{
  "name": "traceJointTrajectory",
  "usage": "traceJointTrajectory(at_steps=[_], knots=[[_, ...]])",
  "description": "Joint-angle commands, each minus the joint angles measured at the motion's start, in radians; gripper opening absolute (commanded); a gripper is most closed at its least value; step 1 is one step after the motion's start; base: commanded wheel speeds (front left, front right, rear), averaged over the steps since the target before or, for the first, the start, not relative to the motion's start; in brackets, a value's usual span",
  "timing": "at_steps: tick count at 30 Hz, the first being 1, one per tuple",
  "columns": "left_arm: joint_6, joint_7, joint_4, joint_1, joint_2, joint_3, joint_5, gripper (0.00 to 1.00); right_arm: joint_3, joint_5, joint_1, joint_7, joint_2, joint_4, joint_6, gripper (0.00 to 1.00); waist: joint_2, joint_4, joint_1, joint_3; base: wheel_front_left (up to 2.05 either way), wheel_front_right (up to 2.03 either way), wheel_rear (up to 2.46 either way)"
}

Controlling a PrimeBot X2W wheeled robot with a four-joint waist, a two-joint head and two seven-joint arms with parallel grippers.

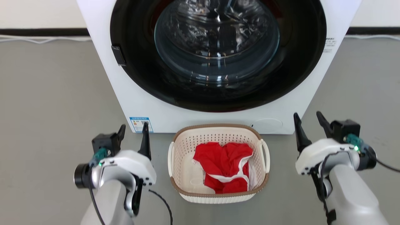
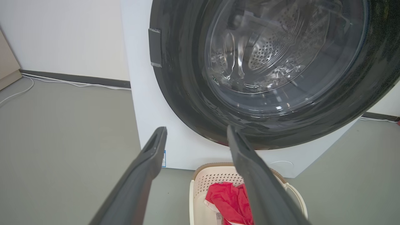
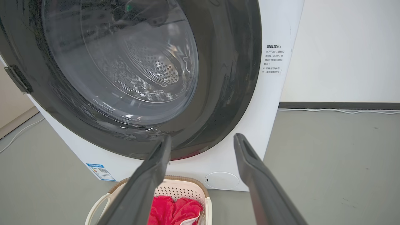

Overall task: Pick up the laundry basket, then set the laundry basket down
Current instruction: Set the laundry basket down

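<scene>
The right claw (image 3: 203,137) stands open, its 2 dark fingers (image 3: 147,181) rising from the bottom edge with a wide gap between them, touching nothing. Beyond them is a white washer (image 3: 272,103), its round dark door (image 3: 228,78) shut and the perforated steel drum (image 3: 156,68) showing through the glass. Low on its front are a blue label (image 3: 100,171) and a round flap (image 3: 222,180). Close before the washer, on the grey floor (image 3: 328,162), sits the laundry basket (image 3: 181,190), partly hidden by 1 finger, with red cloth (image 3: 175,211) inside. A white cable (image 3: 337,111) runs along the dark skirting (image 3: 337,105)
</scene>
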Motion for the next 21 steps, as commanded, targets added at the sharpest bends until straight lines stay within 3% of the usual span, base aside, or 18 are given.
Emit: traceJointTrajectory(at_steps=[1,21], knots=[[0.012,-0.006,-0.046,0.012,0.018,0.032,-0.002,1.0,0.022,-0.009,0.014,-0.008,0.009,-0.045,0.006,1.0,0.0,0.001,0.0,-0.014,0.0,0.0,0.0],[0.023,-0.006,-0.26,0.25,0.029,0.082,0.009,1.0,0.034,0.013,0.267,0.081,0.009,-0.355,0.006,1.0,0.0,-0.004,0.0,-0.102,0.0,0.0,0.0]])
